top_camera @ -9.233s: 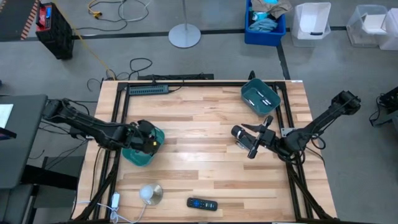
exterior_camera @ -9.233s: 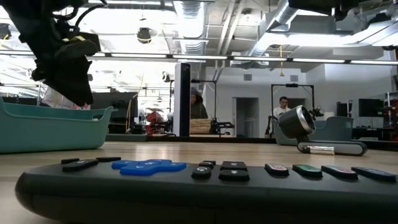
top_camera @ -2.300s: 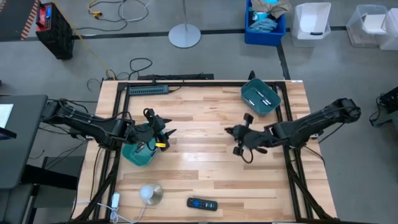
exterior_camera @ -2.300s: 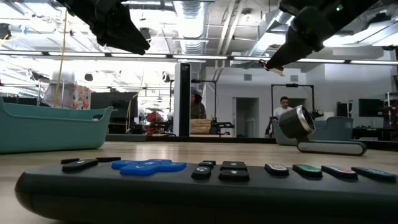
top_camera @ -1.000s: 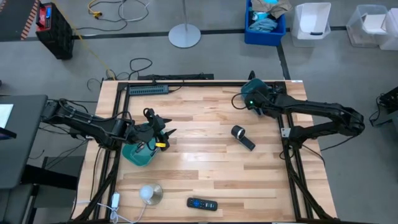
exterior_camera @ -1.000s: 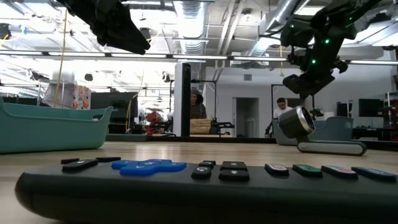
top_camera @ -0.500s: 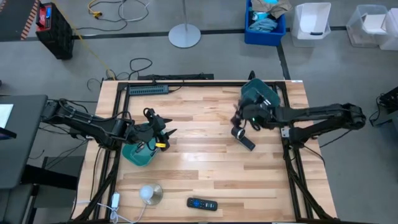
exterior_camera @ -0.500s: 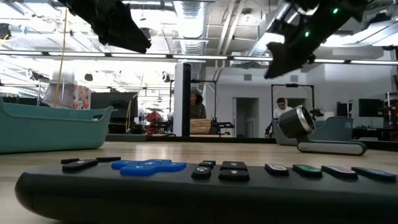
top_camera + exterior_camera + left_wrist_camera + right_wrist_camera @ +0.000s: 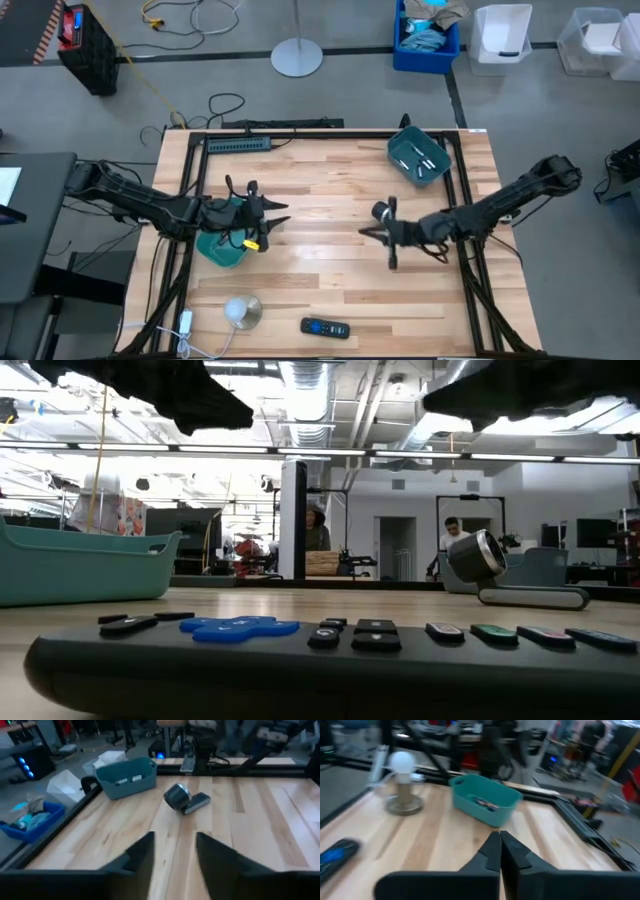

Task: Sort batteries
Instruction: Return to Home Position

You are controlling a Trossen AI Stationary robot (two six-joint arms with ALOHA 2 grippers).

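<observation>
Silvery batteries (image 9: 420, 157) lie in the teal bin (image 9: 405, 165) at the table's far right. More batteries (image 9: 483, 803) lie in the teal bin (image 9: 222, 252) at the left. My left gripper (image 9: 274, 220) hangs above the left bin's right rim, pointing toward the table's right; in the left wrist view it (image 9: 175, 854) is open and holds nothing. My right gripper (image 9: 362, 232) hovers near the table's middle, pointing left, beside the black cylinder (image 9: 381, 211). In the right wrist view its fingers (image 9: 499, 846) are shut with nothing between them.
A black remote (image 9: 325, 327) lies near the front edge. A small lamp (image 9: 240, 312) stands at the front left. The black cylinder with its flat body (image 9: 182, 800) lies on the wood right of the middle. Bare wood stretches between the two grippers.
My right gripper has swung from above the far-right bin toward the table's middle, turned from pointing down to pointing level at the left, and shut. My left gripper has stayed over the left bin and tipped up toward level.
</observation>
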